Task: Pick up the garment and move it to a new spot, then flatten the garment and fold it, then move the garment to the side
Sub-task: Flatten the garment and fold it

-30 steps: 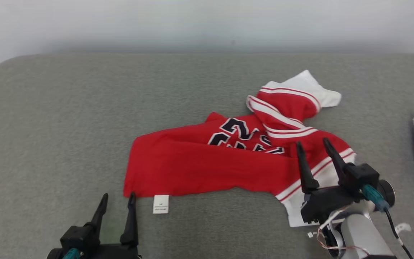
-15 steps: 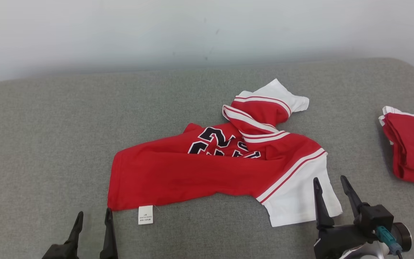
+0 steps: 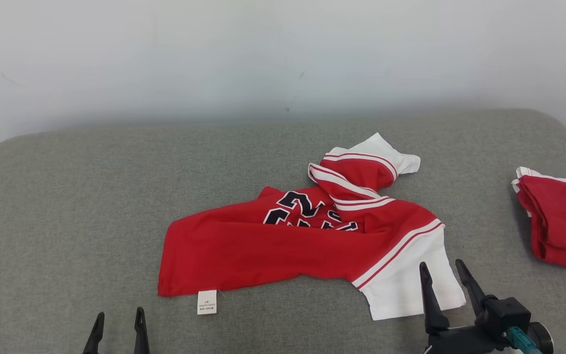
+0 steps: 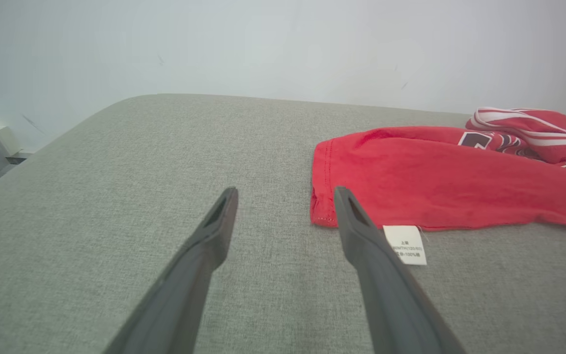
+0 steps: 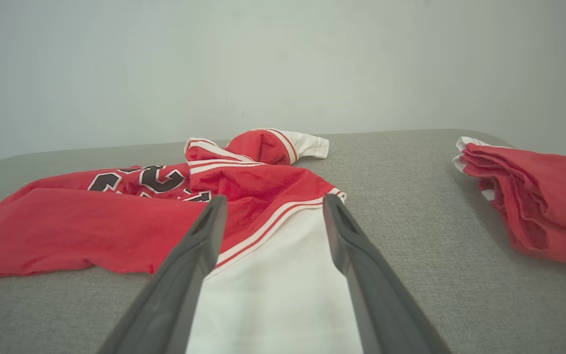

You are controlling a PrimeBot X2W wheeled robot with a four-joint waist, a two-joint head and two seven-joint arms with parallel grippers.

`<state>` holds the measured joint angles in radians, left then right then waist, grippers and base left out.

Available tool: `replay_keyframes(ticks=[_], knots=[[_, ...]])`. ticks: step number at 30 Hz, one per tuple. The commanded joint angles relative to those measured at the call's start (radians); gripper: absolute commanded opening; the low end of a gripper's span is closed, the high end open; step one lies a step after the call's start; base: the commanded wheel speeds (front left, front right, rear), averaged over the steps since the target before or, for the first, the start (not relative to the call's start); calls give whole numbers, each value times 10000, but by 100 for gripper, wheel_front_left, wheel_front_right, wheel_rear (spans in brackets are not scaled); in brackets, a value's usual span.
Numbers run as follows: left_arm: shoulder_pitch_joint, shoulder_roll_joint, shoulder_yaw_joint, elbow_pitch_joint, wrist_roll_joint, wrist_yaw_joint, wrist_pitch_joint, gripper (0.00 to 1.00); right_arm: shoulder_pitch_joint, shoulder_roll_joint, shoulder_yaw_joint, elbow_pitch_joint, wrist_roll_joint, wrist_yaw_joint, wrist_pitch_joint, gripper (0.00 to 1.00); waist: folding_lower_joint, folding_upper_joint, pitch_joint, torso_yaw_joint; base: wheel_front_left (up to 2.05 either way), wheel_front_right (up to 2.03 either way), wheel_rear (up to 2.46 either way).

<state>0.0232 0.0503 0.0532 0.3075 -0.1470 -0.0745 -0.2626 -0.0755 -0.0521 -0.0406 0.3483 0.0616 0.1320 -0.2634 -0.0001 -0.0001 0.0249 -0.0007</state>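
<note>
Head view looks down on a grey table (image 3: 67, 206) with a pale wall (image 3: 263, 49) behind it. The garment (image 3: 263, 250), red with white sleeves, lies crumpled about the middle of the table, its long side running left to right. Its body is folded over on itself, so the dark print (image 3: 302, 214) is half hidden under a fold and under the far sleeve (image 3: 361, 169), which is twisted back onto the chest. The near sleeve (image 3: 406, 290) lies flat toward the robot, and a small white label (image 3: 207, 302) sticks out from the hem at the lower left corner. The left gripper (image 3: 119, 314) is at the bottom edge, just beside that corner and the label; its two fingers are spread apart and hold nothing. The right gripper (image 3: 441, 265) is at the lower right, its fingers also spread wide and empty. In this view their tips cover the edge of the near sleeve, and in the right wrist view the white cloth shows in the gap between them. Whether they touch the cloth I cannot tell. A pile (image 3: 558, 221) of folded red cloth with white trim rests near the right edge of the table, well apart from the garment.
</note>
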Motion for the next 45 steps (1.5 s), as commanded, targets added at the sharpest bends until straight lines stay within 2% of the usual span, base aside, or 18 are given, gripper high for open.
replay_keyframes(ticks=[1,14,25,34,45], knots=[[167,0,37,-62,155,-19,-30,100,168,23,61,-17,70,-25,-10,100,1,1,-100,78,0,0,0],[383,0,72,-299,290,8,-30,100,187,23,335,-92,141,-25,-11,100,1,1,-270,355,0,0,0],[287,-3,-128,-195,-57,-140,-30,100,211,22,329,56,209,-25,-10,100,1,1,-108,288,0,0,0],[-683,3,-492,82,-660,-210,-30,100,-323,22,227,-73,-47,-25,-11,100,1,1,1179,45,0,0,0],[-1677,2,-585,973,-762,111,-30,100,-794,24,-36,-73,-299,-25,-11,100,1,1,2215,-305,0,0,0]])
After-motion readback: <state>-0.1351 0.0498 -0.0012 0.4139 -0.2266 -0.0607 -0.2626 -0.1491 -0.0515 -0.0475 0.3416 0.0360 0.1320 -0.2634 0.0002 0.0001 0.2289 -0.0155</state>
